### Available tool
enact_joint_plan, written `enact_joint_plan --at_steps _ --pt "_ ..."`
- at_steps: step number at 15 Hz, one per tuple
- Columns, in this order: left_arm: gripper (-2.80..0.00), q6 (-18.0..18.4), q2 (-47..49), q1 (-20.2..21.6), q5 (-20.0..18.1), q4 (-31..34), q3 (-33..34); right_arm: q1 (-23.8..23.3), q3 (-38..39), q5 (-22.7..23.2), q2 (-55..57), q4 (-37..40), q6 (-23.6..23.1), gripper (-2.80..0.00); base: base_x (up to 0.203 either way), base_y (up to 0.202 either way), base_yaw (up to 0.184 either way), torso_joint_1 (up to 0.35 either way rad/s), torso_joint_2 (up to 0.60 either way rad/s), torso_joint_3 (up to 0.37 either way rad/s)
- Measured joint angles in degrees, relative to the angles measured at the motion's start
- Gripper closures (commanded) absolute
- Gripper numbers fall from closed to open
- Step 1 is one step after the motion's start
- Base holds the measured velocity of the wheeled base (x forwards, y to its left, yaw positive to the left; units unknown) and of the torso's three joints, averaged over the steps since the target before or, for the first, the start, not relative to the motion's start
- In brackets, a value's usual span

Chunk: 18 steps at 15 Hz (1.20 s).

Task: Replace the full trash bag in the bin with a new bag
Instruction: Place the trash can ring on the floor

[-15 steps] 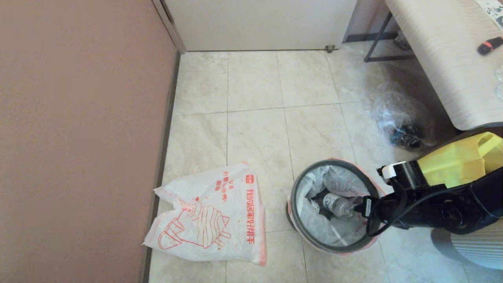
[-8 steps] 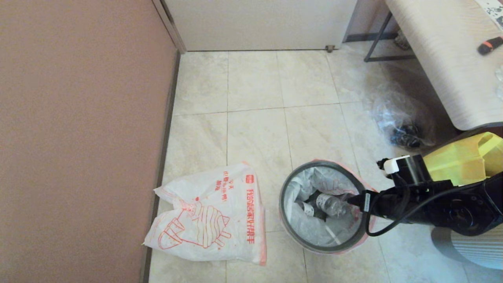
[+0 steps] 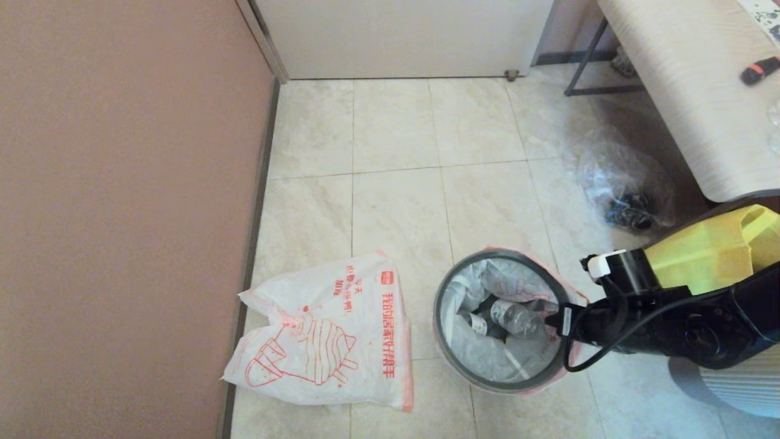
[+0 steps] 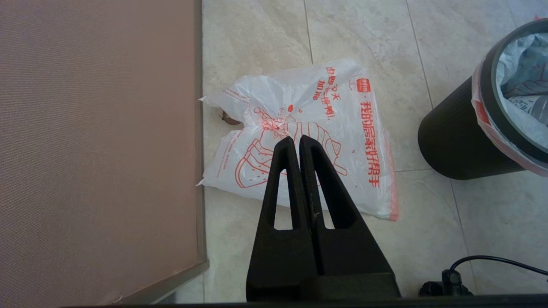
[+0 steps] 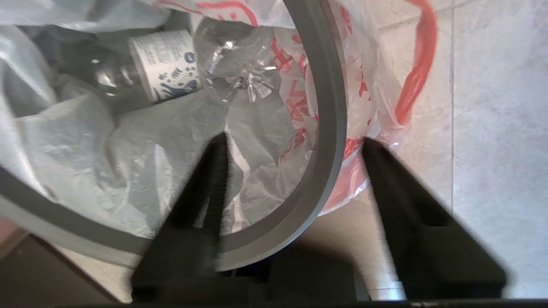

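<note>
The bin (image 3: 452,353) stands on the floor tiles, black-walled in the left wrist view (image 4: 449,137), with a dark-grey hoop (image 3: 436,317) as its rim. The full trash bag (image 3: 481,356) lines it and holds a bottle (image 3: 512,317); its orange drawstring (image 5: 417,72) hangs outside. My right gripper (image 3: 551,314) is open at the bin's right rim. Its fingers straddle the hoop (image 5: 329,128), one inside and one outside (image 5: 294,139). The new bag (image 3: 329,329) lies flat on the floor to the left. My left gripper (image 4: 296,139) hangs shut and empty above it.
A brown wall (image 3: 122,213) runs along the left, close to the new bag. A clear plastic bag (image 3: 621,183) lies under the table (image 3: 688,79) at the back right. A yellow tote (image 3: 707,256) sits behind my right arm. Bare tiles lie beyond the bin.
The bin has slid a little to the left. My right gripper has barely moved and is now at the bin's right rim.
</note>
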Motion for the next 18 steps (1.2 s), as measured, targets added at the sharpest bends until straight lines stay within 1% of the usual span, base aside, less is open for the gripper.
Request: enact_joint_plan --at_steps 4,9,12,18 --pt "0.00 0.0 0.0 0.0 0.0 0.0 0.0 0.1 -0.2 -2.7 2.9 -2.8 -0.1 0.00 0.000 0.000 0.000 0.000 0.00 0.000" --pt "0.00 0.0 0.0 0.0 0.0 0.0 0.0 0.3 0.1 -2.8 0.6 -2.2 -0.5 0.00 0.000 0.000 0.000 0.000 0.00 0.000" --pt "0.00 0.0 0.0 0.0 0.0 0.0 0.0 0.7 0.3 -2.6 -3.4 1.1 -0.6 0.00 0.000 0.000 0.000 0.000 0.00 0.000" --pt "0.00 0.0 0.0 0.0 0.0 0.0 0.0 4.9 2.3 -2.4 -15.8 9.4 -0.3 0.00 0.000 0.000 0.000 0.000 0.00 0.000"
